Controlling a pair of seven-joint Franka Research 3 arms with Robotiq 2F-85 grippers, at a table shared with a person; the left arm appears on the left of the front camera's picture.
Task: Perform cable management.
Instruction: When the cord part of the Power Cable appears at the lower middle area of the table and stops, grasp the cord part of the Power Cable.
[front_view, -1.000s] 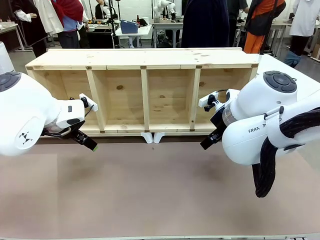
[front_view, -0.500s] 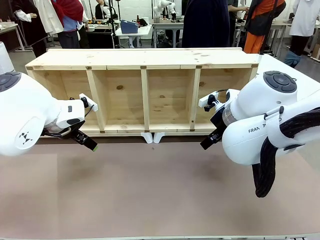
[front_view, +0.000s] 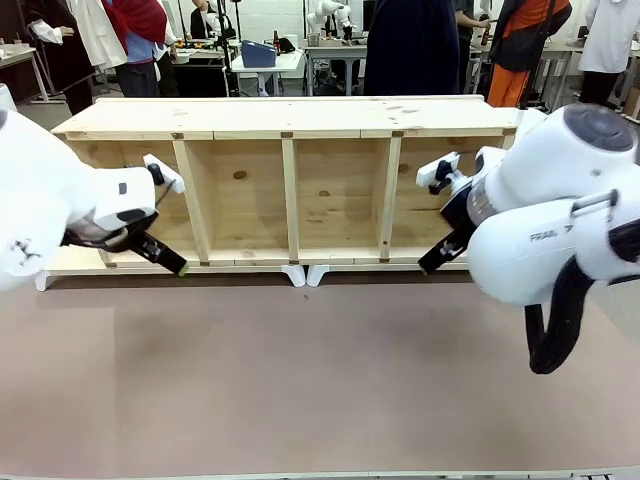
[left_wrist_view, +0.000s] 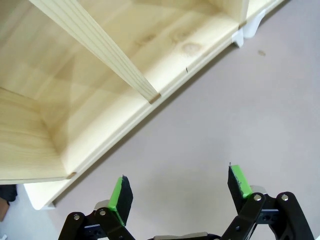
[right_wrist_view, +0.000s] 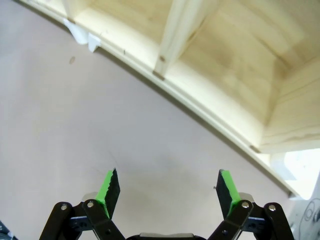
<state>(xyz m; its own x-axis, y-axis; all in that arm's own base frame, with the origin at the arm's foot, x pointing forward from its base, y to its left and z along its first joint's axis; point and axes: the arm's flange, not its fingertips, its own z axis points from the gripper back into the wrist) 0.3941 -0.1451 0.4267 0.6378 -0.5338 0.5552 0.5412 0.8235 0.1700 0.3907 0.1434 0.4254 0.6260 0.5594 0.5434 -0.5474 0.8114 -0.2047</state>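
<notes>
Pine shelf (front_view: 290, 118) lengthwise, left gripper (left_wrist_view: 180, 186), right gripper (right_wrist_view: 167, 189), jaws apart

A shelf unit (front_view: 290, 180) lies along the far side of the table (front_view: 300, 390), with four compartments facing near. The left gripper (left_wrist_view: 180, 190) hangs before the leftmost compartment, and the right gripper (right_wrist_view: 167, 190) before the rightmost. People (front_view: 410, 45) stand behind the shelf unit.

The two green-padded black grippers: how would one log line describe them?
left gripper: open, empty, by leftmost bay of pale wooden four-bay shelf | right gripper: open, empty, by rightmost bay | brown tabletop beneath both
</notes>
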